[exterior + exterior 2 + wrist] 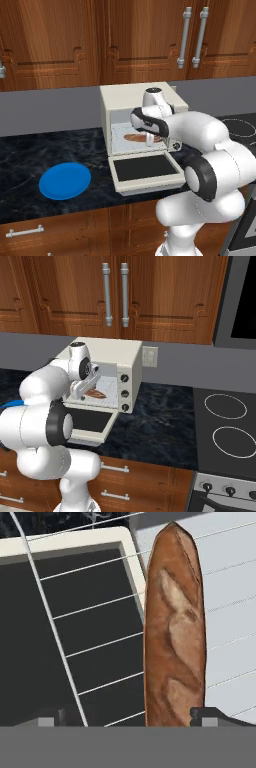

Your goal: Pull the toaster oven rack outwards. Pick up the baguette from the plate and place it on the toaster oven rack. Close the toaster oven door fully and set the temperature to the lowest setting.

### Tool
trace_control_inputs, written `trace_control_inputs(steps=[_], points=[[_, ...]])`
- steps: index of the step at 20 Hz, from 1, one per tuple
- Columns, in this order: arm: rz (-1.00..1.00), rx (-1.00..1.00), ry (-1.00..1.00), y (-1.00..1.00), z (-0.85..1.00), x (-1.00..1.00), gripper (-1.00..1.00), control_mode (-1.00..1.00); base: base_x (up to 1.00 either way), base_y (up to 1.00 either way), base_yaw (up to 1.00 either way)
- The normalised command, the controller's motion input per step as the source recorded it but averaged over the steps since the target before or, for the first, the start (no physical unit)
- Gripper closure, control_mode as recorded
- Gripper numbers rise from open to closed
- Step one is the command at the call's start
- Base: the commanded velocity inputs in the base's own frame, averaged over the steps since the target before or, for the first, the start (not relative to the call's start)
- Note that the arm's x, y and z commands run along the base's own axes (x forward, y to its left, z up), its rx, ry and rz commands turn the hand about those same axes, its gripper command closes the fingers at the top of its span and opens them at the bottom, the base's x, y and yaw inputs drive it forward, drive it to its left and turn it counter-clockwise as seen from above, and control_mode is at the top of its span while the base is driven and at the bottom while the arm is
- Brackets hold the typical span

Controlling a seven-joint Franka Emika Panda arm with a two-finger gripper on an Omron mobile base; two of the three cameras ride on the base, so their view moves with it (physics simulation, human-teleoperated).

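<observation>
Gripper: two-finger gripper (129, 718) spread wide just above the loaf, a dark tip on either side, gripping nothing.
Baguette: slender brown baguette (174, 632) with paler crust slashes lies free on the thin silvery wire rack (95, 647), near its right edge.
Rack: reaches out past the cavity over the dark glass.
Oven: boxy cream-white toaster oven (131, 94) at the counter's back edge.
Door: cream-framed drop-down door (146, 170) lies flat open towards the counter's front edge.
Plate: flat round bright blue plate (65, 181) left of the oven, near the front edge.
</observation>
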Motion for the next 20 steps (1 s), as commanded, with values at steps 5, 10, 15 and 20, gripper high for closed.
trace_control_inputs(steps=[5,10,15,20], points=[[-0.08,0.00,-0.02,0.00,0.46,-0.55,-1.00,-1.00,0.00,0.00,0.00],[-0.09,0.00,-0.07,0.00,0.45,-0.50,-1.00,-1.00,0.00,0.00,0.00],[-0.25,0.02,-0.04,-0.23,0.14,-0.63,-1.00,-1.00,0.00,0.00,0.00],[-0.49,0.10,0.00,-0.24,-0.07,-0.49,-1.00,-1.00,0.00,0.00,0.00]])
